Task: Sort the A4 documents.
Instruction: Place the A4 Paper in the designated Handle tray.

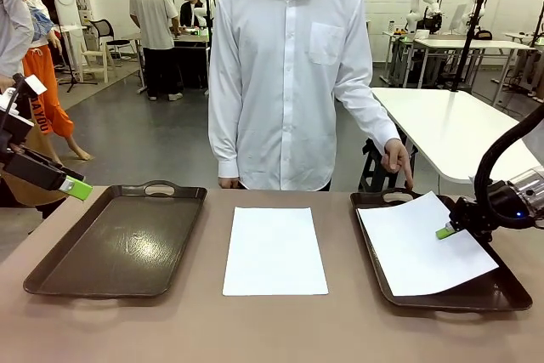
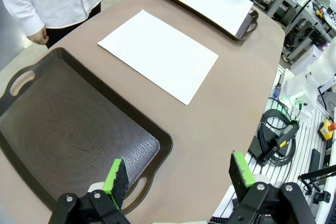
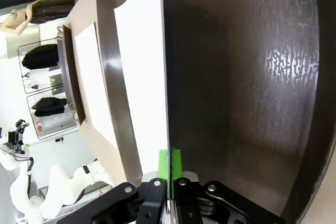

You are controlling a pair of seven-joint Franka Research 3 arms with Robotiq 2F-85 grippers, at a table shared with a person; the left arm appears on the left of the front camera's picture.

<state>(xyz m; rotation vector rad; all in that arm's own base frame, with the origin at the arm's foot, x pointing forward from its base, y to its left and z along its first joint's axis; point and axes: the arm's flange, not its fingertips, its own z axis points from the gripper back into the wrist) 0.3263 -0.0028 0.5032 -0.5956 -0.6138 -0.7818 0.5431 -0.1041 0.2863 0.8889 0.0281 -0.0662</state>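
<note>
**Right fingers point(image 1: 445, 231) pinch one A4 sheet point(image 1: 421, 252) over the right tray point(image 1: 450, 302)**

Narrow is the word for the grip. The green pads nearly meet on the sheet's right-hand edge, with the paper between them. The sheet sits askew inside the tray. Its held edge is lifted a little, so a shadow falls on the tray floor beneath. A person's hand point(image 1: 397, 159) rests a fingertip at the tray's far handle.

The left fingers point(image 1: 75, 188) stand wide and hold nothing, hanging above the near side of the left tray point(image 1: 119, 244), which has no paper in it. A second A4 sheet point(image 1: 274, 251) lies flat on the desk point(image 1: 170, 329) between the two trays, touching neither.

By my reading, the step in hand is setting the first document down in the right tray. The next move calls for the right fingers to part and draw back along the plane of the paper, so the sheet is not dragged up the rim.

After that, the second A4 sheet wants picking up. It is thin and flat against the desk and offers no raised edge. It may have to be slid to the desk's near edge first.
</note>
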